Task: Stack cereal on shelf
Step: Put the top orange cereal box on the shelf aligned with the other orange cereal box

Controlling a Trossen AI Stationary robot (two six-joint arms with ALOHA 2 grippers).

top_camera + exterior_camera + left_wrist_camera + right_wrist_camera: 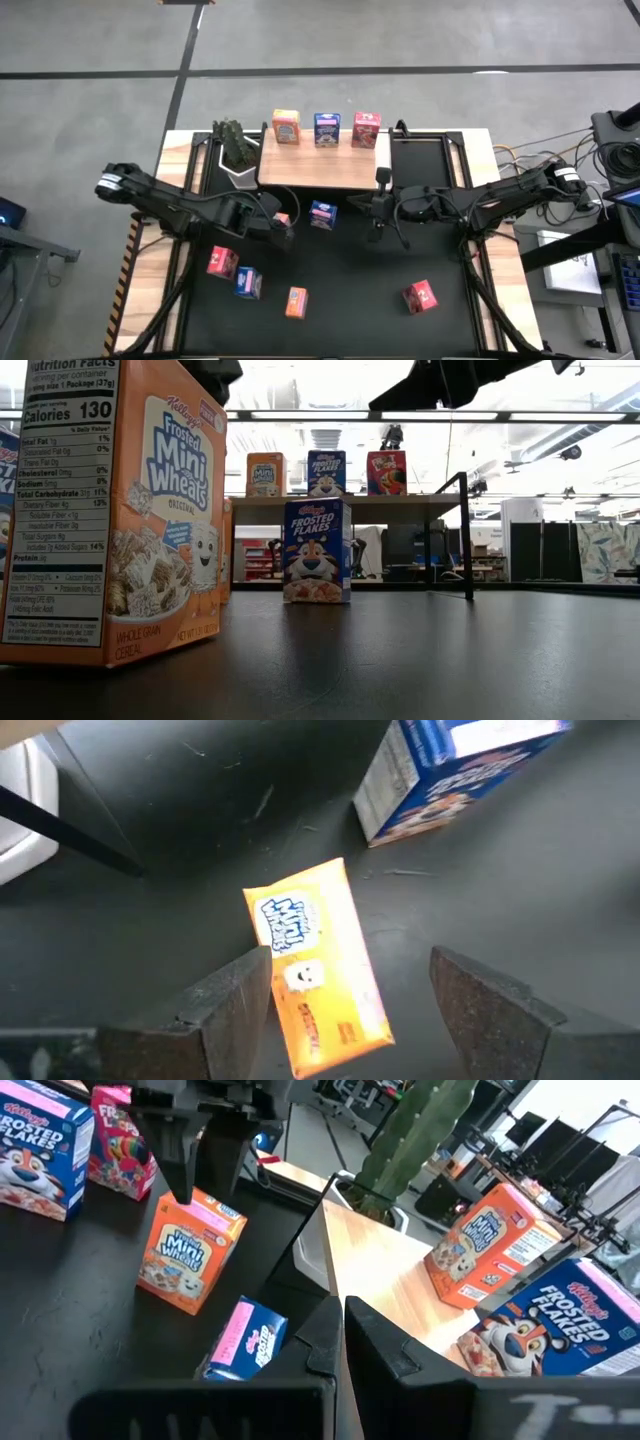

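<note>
While a grey concrete floor surrounds it on every side, the counter [150, 310] of pale wood carries a black mat [350, 280] across its middle. At the upper centre of the high view, the shelf [320, 165] holds three upright cereal boxes in a row: orange [286, 127], blue [327, 129] and pink-red [366, 129]. A green plant [236, 145] stands just left of the shelf. On the mat, from left to right, are a pink-red box [222, 262], a blue box [247, 283], an orange box [296, 302], a blue box [322, 214] just below the shelf, and a pink-red box [420, 297] at lower right. Behind the counter, the low view shows a bright room with ceiling lights and shelving.

Reaching in from the left, the left hand [350, 995] hovers with its fingers spread wide over a small orange box [315, 965] standing upright, holding nothing. From the right, the right hand [340, 1325] sits near the shelf's lower right corner, fingers closed together and empty.
</note>
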